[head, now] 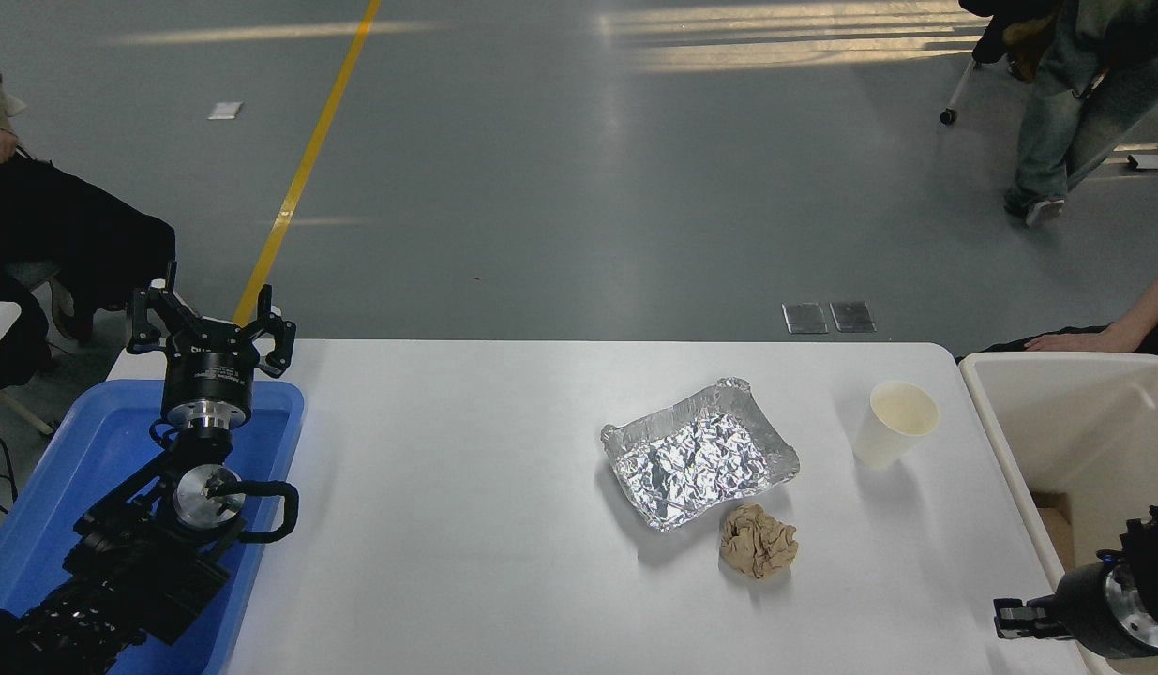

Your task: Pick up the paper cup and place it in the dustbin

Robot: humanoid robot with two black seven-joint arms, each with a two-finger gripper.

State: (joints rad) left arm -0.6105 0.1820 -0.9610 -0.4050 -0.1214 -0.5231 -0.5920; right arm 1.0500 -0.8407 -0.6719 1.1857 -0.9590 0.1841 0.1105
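The white paper cup [893,427] stands upright on the white table [466,487] at the right, cream inside showing. The cream-white dustbin [1008,441] stands just off the table's right edge, its rim close to the cup. My right gripper [1015,619] comes in at the lower right corner, over the table's edge beside the dustbin, well short of the cup; its state does not show. My left gripper [211,328] is parked at the left over the blue tray, open and empty.
A crinkled foil tray [696,455] lies at mid-table, left of the cup, with a crumpled tan paper ball [757,541] in front of it. A shallow blue tray [91,450] sits at the left. A person's hand [1057,342] rests behind the dustbin.
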